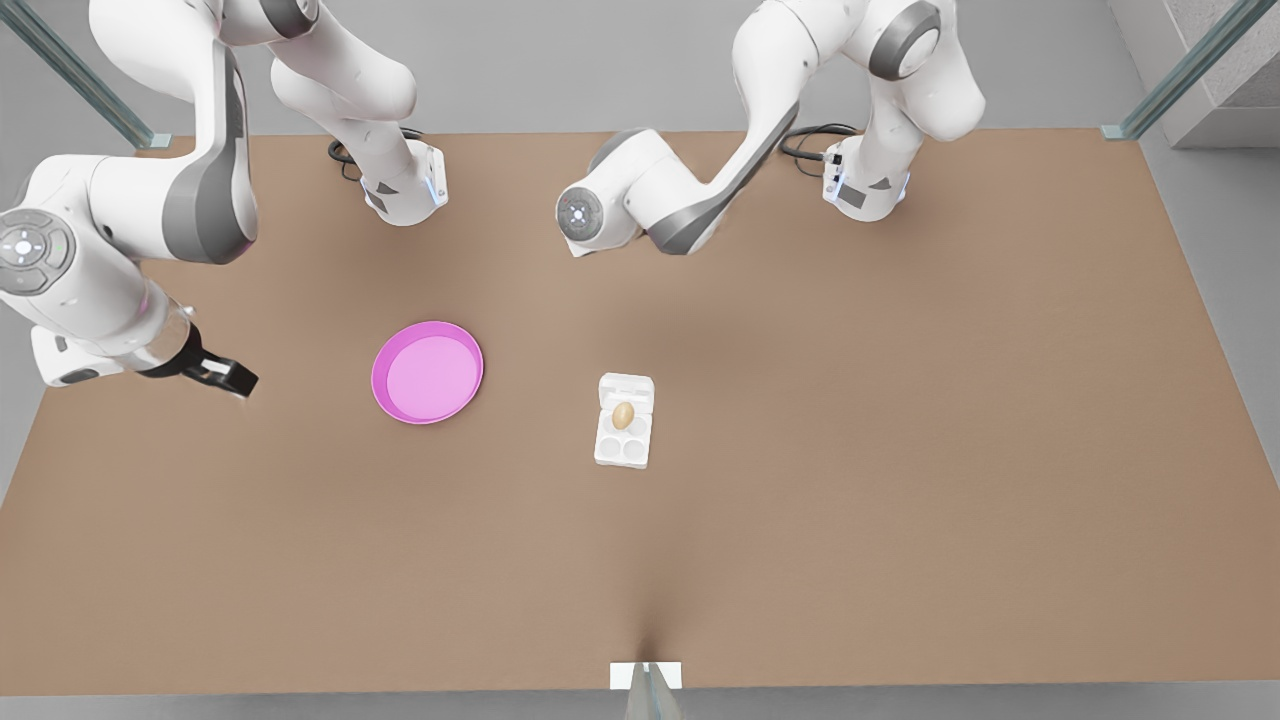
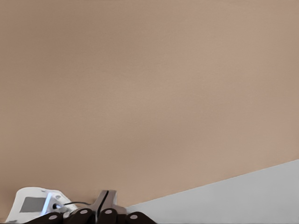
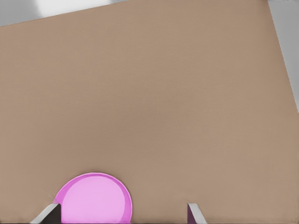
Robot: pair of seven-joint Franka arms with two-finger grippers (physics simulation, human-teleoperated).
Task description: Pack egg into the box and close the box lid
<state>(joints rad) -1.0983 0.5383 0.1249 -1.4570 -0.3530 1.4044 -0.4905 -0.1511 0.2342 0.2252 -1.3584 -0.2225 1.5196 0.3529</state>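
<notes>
The white box (image 1: 622,447) sits mid-table with its box lid (image 1: 627,386) open, folded back toward the arms. The tan egg (image 1: 623,415) rests in a cup of the row next to the lid hinge. My right gripper (image 1: 225,375) hovers high at the front view's left, far from the box, with the pink plate beside it. In the right wrist view my right gripper (image 3: 120,215) is open and holds nothing. My left gripper (image 2: 103,207) is shut and empty, above bare table. That arm is folded at the back of the table, away from the box.
A round pink plate (image 1: 427,372) lies to the front view's left of the box and shows between the right fingers (image 3: 93,198). Both arm bases (image 1: 405,190) (image 1: 865,185) stand at the table's back edge. A robot base (image 2: 35,205) shows beside the left gripper's fingers.
</notes>
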